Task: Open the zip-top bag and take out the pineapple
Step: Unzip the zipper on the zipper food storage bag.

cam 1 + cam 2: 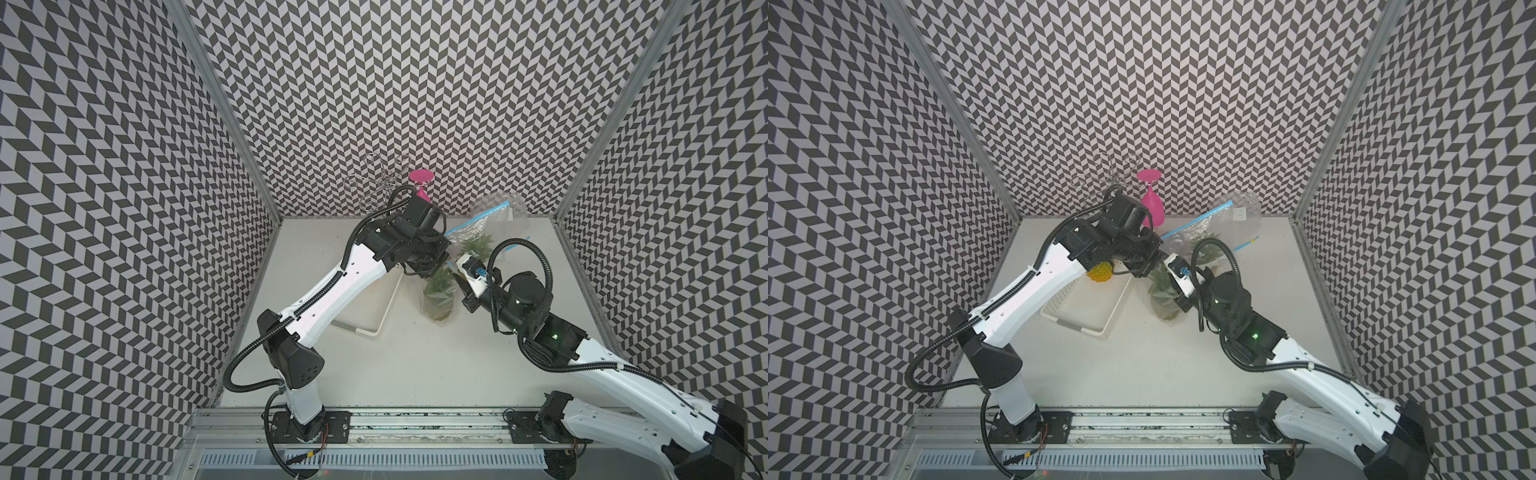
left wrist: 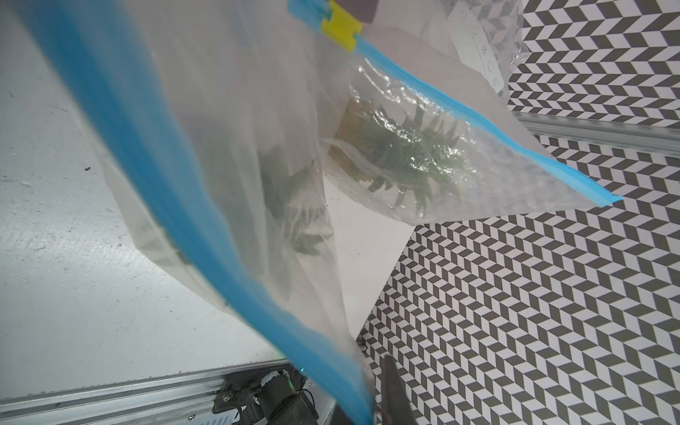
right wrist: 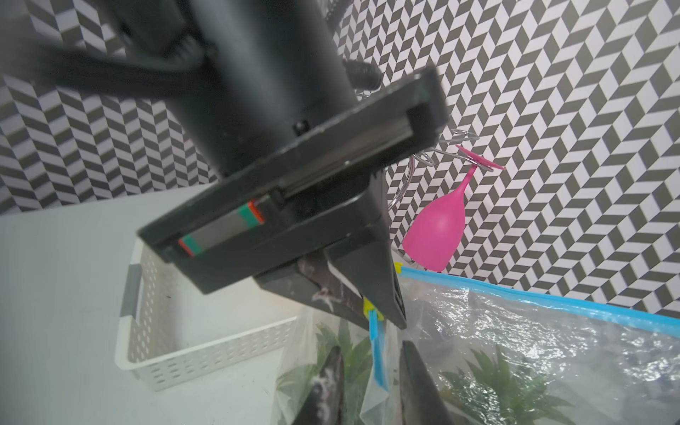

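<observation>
**Item:** zip-top bag (image 1: pixel 486 226), clear film, blue zip strip (image 3: pixel 552 302), yellow slider (image 3: pixel 371 307).

**Position:** held up over the middle of the table (image 1: pixel 415 365). The zip edge is the long axis and runs from the left gripper toward the right gripper.

**Contents:** pineapple (image 1: pixel 439 293), green crown toward the grippers, yellowish body toward the table's front. A second leafy crown (image 1: pixel 478 245) shows farther back, in another bag.

**Left gripper** (image 3: pixel 384 318): jaws pressed together on the zip edge at the slider.

**Right gripper** (image 3: pixel 371 347): jaws spread. A loose end of blue strip hangs between them, with the pineapple leaves just beyond.

**Nearby:**
- White basket (image 3: pixel 206 353), left of the bag. A yellow knobbly fruit (image 1: pixel 1100 272) lies in its far corner, partly under the left arm.
- Pink goblet (image 1: pixel 1152 208), hung foot-up on a wire rack (image 1: pixel 1100 174) at the back wall.
</observation>
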